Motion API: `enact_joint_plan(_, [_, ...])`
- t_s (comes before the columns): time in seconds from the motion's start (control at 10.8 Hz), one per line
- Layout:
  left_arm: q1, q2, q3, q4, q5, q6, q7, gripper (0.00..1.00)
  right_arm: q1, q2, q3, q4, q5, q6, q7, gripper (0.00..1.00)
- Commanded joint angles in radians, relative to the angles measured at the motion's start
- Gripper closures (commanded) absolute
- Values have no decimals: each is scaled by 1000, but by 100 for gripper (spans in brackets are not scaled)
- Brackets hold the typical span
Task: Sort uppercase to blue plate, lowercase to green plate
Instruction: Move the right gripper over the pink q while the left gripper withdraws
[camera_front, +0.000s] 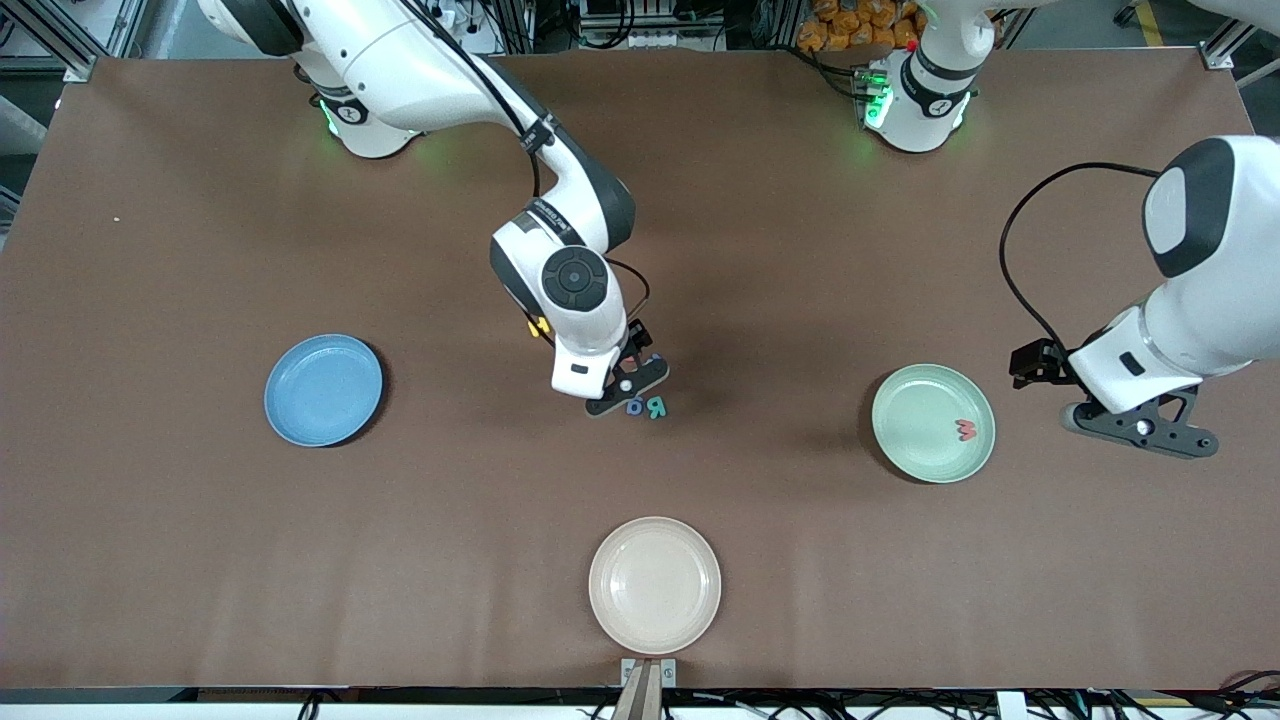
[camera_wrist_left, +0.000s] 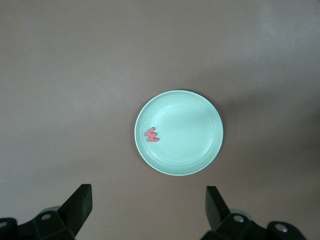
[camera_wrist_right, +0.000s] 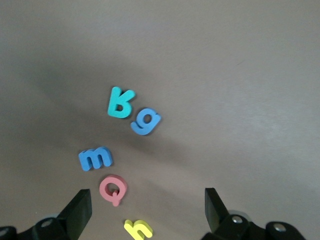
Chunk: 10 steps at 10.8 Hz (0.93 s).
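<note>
Blue plate (camera_front: 322, 389) bare, toward the right arm's end. Right gripper (camera_front: 628, 385) spread wide, holding nothing, low over the letter cluster at table centre: teal R (camera_wrist_right: 120, 102), blue g (camera_wrist_right: 145, 121), blue M (camera_wrist_right: 95, 158), red Q (camera_wrist_right: 113, 188). I judge them light, soft foam, thin; pinch across the edges. Green plate (camera_front: 933, 422) holds red w (camera_front: 966, 430). Left gripper (camera_front: 1140, 427) unclenched, empty, waiting beside it.

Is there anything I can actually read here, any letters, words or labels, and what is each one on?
"R": teal foam letter on the table.
"g": blue letter beside it.
"M": blue letter.
"Q": red letter.
"h": yellow letter, partly cut off.
"w": red letter in the green plate.
No printed words or labels are readable.
</note>
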Motion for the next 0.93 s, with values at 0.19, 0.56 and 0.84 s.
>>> enact_joint_plan(0.19, [-23,-62,8,-13,-18,-47,-50,0,40,-1,-1,-113,-21,149,14,0])
enact_joint_plan(0.56, [-25,-62,10,-16,-18,-51,-49,0,55,14,-2,-129,-27,153,3,0])
enact_joint_plan(0.84, [-29,-62,8,-33,-19,-59,-46,0,63,20,-2,-141,-27,150,12,0])
